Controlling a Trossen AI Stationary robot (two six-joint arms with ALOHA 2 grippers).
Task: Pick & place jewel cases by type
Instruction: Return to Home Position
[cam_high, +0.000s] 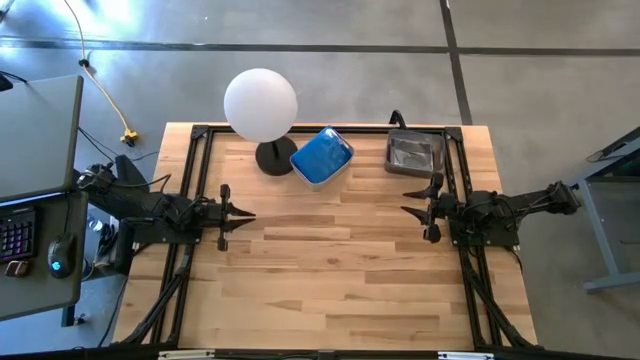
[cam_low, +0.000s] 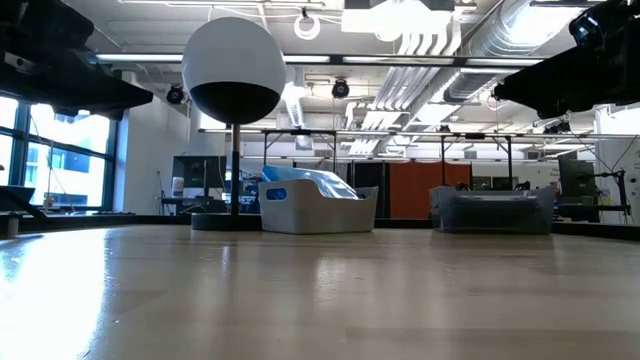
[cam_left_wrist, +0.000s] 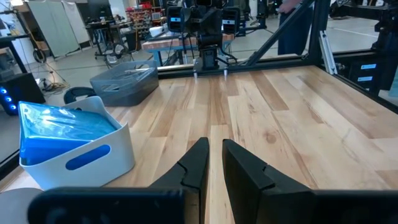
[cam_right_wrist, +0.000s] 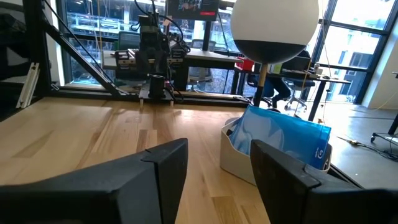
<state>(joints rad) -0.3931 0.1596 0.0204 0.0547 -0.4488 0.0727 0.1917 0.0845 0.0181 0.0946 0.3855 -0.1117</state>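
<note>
High view: blue plastic packet leans in white tub (cam_high: 347, 163).

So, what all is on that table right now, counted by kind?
Plastic tubs: 2 (white tub holding a blue plastic packet, grey tub)
Globe lamp: 1
Robot arms: 2 (left gripper, right gripper, one at each side)
Total: 5, leaving out the packet.

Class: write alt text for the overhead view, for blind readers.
The left gripper and right gripper, both empty, face each other across a wooden table. At its far edge stand a globe lamp, a white tub with a blue plastic packet, and a grey tub.
</note>
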